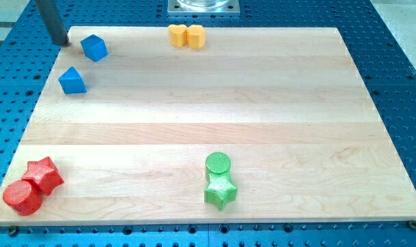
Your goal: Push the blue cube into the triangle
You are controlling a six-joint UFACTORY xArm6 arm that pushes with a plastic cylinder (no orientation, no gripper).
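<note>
The blue cube sits near the top left corner of the wooden board. The blue triangle block lies just below and to the left of it, a small gap apart. My rod comes down at the view's top left; my tip rests at the board's top left corner, just left of the blue cube and not touching it.
Two yellow blocks sit together at the board's top edge. A green cylinder and green star touch near the bottom middle. A red star and red cylinder sit at the bottom left corner.
</note>
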